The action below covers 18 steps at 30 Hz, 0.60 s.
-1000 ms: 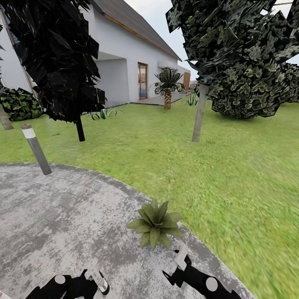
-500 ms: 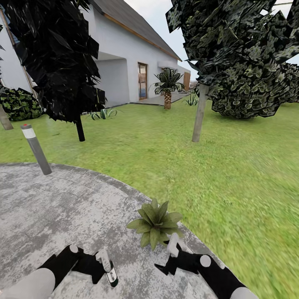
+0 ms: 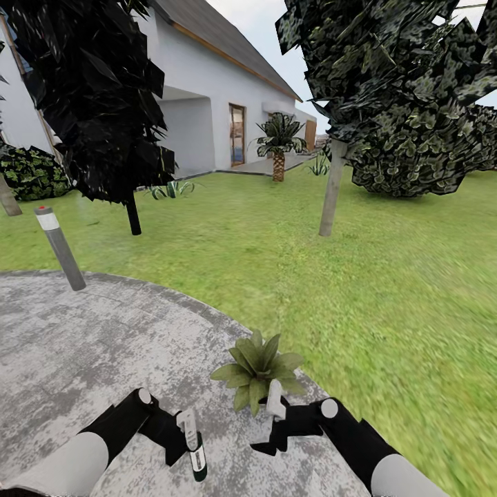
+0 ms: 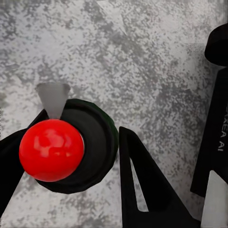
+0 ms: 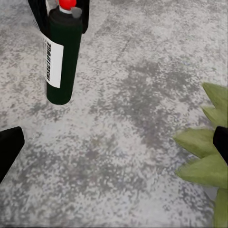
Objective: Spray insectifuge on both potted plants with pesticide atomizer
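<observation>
Both arms have extended forward over the grey stone patio (image 3: 103,345) since the earlier frames. The left gripper (image 3: 181,442) is clamped on the pesticide atomizer (image 3: 192,445), a dark green bottle with a white label and red top, held above the paving. The right gripper (image 3: 270,421) has its jaws spread wide and empty, just beside the potted plant (image 3: 259,369) at the patio edge.

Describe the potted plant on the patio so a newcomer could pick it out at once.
Find the round grey stone patio in front of the lawn. At its near right edge, beside the grass, sits the potted plant, a low rosette of pointed green leaves. Unlike the tall palm by the house, it is ground-hugging and trunkless.
</observation>
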Available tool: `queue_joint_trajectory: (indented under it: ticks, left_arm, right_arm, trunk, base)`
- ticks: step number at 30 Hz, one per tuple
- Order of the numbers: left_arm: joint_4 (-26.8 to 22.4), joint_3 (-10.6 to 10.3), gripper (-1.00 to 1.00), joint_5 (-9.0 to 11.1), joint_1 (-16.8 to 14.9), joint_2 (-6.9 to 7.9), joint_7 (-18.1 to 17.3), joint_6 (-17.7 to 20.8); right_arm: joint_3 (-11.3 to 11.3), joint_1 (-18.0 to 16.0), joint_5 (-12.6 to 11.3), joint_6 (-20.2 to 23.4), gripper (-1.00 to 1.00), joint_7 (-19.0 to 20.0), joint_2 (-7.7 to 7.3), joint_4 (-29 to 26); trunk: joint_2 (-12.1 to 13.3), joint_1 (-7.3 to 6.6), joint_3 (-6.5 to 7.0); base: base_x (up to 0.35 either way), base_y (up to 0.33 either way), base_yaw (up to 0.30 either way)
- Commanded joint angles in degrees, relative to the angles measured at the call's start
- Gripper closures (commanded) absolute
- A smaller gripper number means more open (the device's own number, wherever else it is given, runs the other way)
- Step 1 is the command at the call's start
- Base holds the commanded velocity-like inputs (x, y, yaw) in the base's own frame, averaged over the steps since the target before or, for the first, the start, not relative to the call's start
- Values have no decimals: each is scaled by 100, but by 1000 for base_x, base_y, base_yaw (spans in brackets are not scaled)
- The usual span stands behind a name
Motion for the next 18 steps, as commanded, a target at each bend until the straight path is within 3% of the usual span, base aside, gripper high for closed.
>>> queue_joint_trajectory:
  ticks: [1, 2, 3, 7, 18]
  left_arm:
    - [-13, -45, 100, -8, -16, -9, -34, 30]
    - [-14, -71, 100, -8, -23, -16, -39, 31]
    - [-10, -126, 100, -8, -31, -39, -44, 31]
    - [-6, -306, 100, -8, -54, -100, -49, 31]
    - [-6, -345, 100, -8, -66, -382, -49, 31]
  right_arm:
    - [12, -5, 106, 29, -100, 76, 21, -75]
    - [12, -5, 125, 60, -100, 108, 32, -107]
    - [12, -6, 143, 87, 100, 136, 43, -141]
    - [13, -12, 151, 112, 100, 171, 52, -183]
    - [13, -76, 133, 124, 100, 406, 53, -480]
  trunk:
    - [-2, -1, -6]
    - [-2, -1, -6]
    - [-2, -1, -6]
    - [-2, -1, -6]
    - [-2, -1, -6]
  base:
    - [0, 0, 0]
    - [0, 0, 0]
    - [0, 0, 0]
    - [0, 0, 0]
    - [0, 0, 0]
